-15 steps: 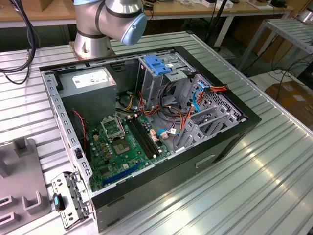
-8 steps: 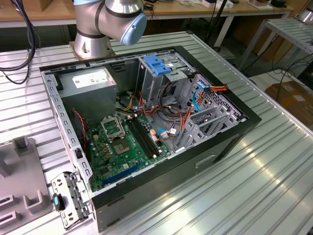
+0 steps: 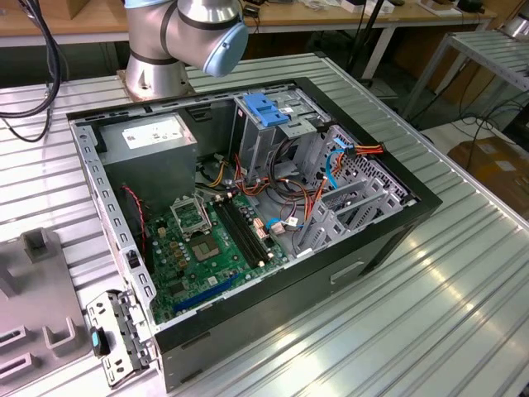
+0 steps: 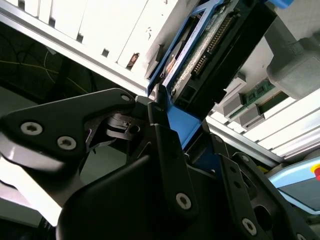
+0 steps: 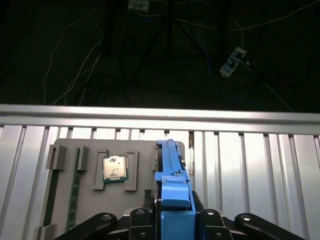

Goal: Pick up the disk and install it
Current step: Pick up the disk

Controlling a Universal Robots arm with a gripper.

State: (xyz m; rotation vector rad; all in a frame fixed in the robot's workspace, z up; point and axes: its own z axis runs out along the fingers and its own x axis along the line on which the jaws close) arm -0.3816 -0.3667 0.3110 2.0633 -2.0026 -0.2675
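The disk (image 5: pixel 172 172) is a dark flat drive framed by bright blue rails, seen edge-on in the first wrist view. The second wrist view shows its dark face and connector pins (image 4: pixel 210 45). My gripper (image 5: pixel 172 220) is shut on the disk, its black fingers (image 4: pixel 165 145) clamping the blue rail at one end. The held disk hangs over a grey fixture plate (image 5: pixel 70 200) on the ribbed metal table. In the exterior view the open computer case (image 3: pixel 248 207) lies on the table, with its metal drive cage (image 3: pixel 264 145) at the far side.
A light-blue latch plate (image 3: pixel 266 107) sits on top of the drive cage. Cables (image 3: pixel 331 165) and a green motherboard (image 3: pixel 207 248) fill the case. The fixture plate holds a processor chip (image 5: pixel 114 167) and two memory sticks (image 5: pixel 74 195). The table edge (image 5: pixel 160 114) runs behind it.
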